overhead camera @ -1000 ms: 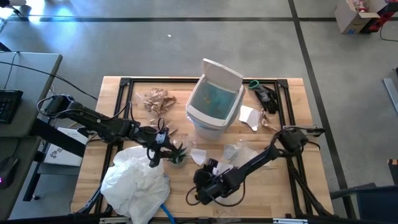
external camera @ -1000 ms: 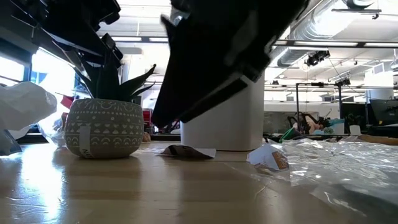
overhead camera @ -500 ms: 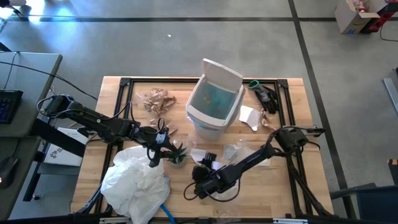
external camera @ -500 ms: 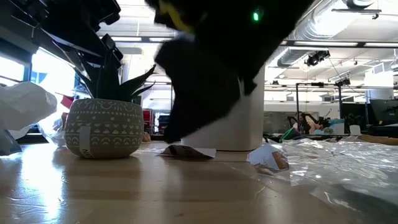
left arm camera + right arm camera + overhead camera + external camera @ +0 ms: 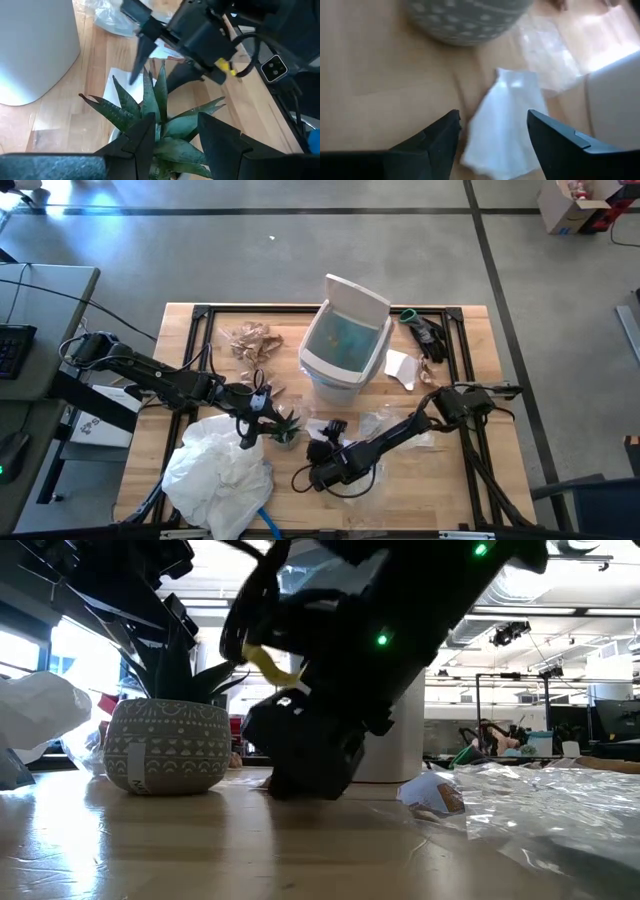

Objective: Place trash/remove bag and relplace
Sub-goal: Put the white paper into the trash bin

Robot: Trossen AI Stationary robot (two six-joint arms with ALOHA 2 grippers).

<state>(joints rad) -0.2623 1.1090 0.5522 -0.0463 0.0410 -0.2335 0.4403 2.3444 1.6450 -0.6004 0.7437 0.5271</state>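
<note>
Flat white paper scrap (image 5: 502, 120) between right gripper (image 5: 492, 132) fingers

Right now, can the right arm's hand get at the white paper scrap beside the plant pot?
Probably yes. The right hand hangs low over the table, its fingers open to either side of the white paper scrap, and nothing lies between. The plant pot stands just beyond the scrap.

In the low view the right arm (image 5: 350, 670) hides most of the bin (image 5: 405, 740), while the bag (image 5: 35, 710) is cut off at the picture's left edge.
</note>
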